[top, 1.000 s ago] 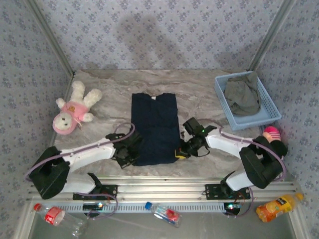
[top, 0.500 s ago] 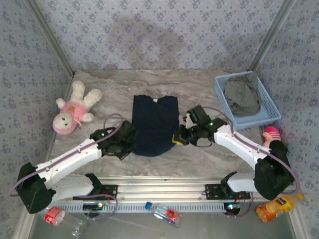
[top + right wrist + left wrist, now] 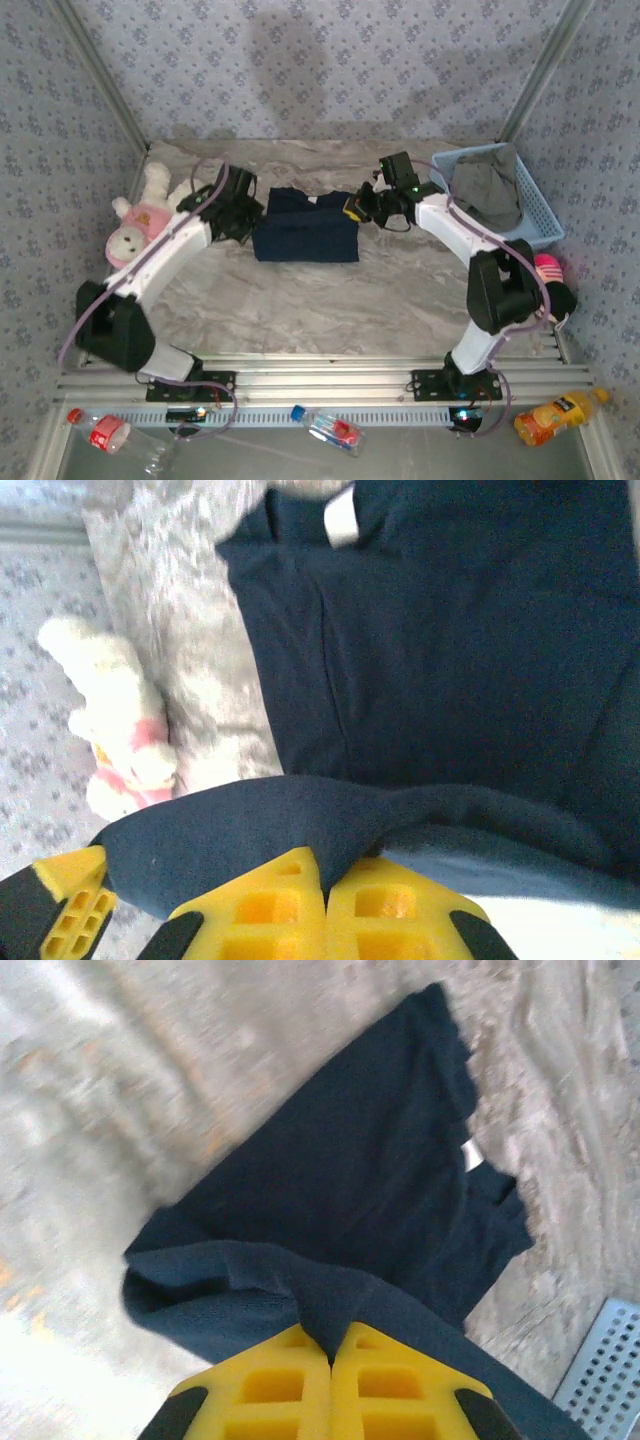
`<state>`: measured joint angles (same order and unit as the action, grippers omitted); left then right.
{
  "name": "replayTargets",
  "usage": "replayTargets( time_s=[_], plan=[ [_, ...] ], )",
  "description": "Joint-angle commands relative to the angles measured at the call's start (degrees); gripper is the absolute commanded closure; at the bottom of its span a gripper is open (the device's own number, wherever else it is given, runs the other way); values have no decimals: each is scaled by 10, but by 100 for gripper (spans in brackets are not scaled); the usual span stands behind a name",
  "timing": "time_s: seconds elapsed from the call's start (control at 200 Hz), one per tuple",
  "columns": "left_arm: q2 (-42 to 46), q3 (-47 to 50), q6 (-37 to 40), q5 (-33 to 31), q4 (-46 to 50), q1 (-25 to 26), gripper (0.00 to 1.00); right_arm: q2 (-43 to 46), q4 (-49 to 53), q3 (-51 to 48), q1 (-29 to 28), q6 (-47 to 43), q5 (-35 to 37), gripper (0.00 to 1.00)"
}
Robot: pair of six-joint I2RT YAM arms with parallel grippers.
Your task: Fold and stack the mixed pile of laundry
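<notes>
Navy garment (image 3: 305,238) stretched between left gripper (image 3: 251,217) and right gripper (image 3: 353,208); both clamped.

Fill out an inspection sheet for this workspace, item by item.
Surface: marbled table, bare across the middle.
Job's things: navy garment doubled over at the far centre; olive-grey garment crumpled in the blue basket.
Clutter: plush toy at the far left; orange bottle among bottles below the near rail.
Grippers: left gripper and right gripper, jaws shut on the navy garment's edge.
Cables: purple cable looping by the left arm's wrist.
Surroundings: patterned walls around the table.
</notes>
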<state>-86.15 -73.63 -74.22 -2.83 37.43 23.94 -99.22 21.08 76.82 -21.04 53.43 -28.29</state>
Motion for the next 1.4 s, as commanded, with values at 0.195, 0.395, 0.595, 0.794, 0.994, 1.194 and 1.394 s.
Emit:
replayTargets(
  time_s=[0.195,0.395,0.595,0.794,0.994,1.194,1.394],
  plan=[
    [-327,-380,125,116,46,-75,0,-170,-96,137,84,75,69,1],
    [-481,-715,236,56,274,-81,0,-186,-83,206,102,11,66,0],
    [-417,-612,279,49,241,-69,0,-168,-42,203,92,-73,67,0],
    [-295,-351,263,57,118,-26,18,-178,-1,193,66,-139,71,41],
    [-196,-92,170,71,-54,32,100,-204,62,186,18,-217,120,100],
    [-199,-5,136,59,-64,63,100,-245,87,166,-19,-253,149,100],
    [-231,-9,163,13,-27,53,100,-250,118,120,-40,-284,188,100]
  ],
)
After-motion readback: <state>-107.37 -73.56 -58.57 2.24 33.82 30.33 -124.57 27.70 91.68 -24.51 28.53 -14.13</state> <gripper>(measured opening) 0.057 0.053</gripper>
